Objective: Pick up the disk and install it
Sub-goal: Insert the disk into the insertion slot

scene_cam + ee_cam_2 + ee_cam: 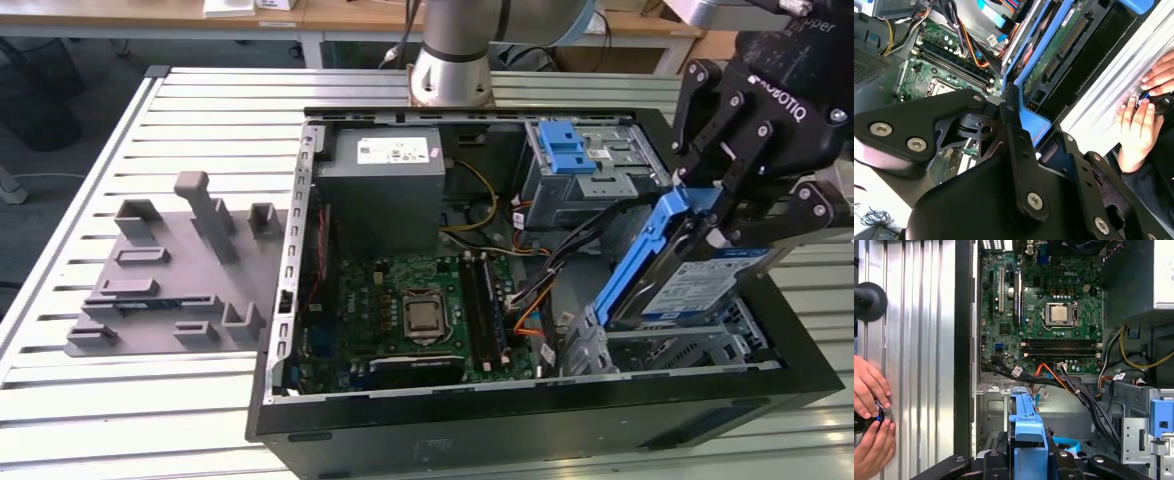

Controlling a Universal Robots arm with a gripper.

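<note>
Slatted table (134, 160) carries open case (534, 430); gripper (731, 222) clamped on disk (687, 285), tilted above bay (681, 345) at case's near corner on the exterior view's right, so probably best to square disk to bay, clear cables (587, 235) and lower slowly

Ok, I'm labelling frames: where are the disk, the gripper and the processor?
the disk (697, 288), exterior view, its white label
the gripper (738, 233), exterior view, between its fingertips
the processor (1059, 314), first wrist view, its metal lid

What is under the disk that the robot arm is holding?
A silver metal bay in the open computer case sits right below the disk in the end effector. The disk hides part of the bay's inside.
</note>
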